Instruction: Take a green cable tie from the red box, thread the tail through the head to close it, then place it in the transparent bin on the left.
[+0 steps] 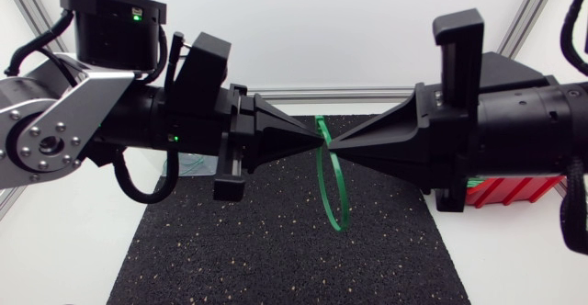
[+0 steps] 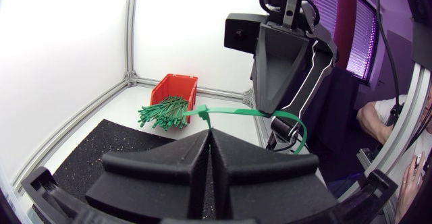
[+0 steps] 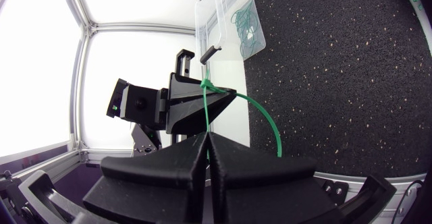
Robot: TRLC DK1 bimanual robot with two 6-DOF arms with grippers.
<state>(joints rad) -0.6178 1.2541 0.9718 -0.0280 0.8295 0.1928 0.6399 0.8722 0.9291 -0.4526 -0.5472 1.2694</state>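
We judge this to be the threading step, near its end. The green cable tie (image 1: 332, 190) hangs as a loop toward 6 o'clock from the spot above the black mat (image 1: 276, 241) where our two grippers meet tip to tip. The left gripper (image 1: 319, 142) has its fingers pressed together on the strap just by the head. The right gripper (image 1: 334, 146) has its fingers clamped on the straight tail running out of that head. The loop itself hangs free of both. The tail seems to have passed through the head, though the joint is too small for us to be sure it has locked. The next move, as we judge it, calls for a short pull of the tail toward 3 o'clock. Then the right fingers let go and the left arm carries the tie to the transparent bin (image 3: 210, 11) on the desk's (image 1: 514, 250) 9 o'clock side. The red box (image 1: 503, 191) sits at 4 o'clock, under the right arm.
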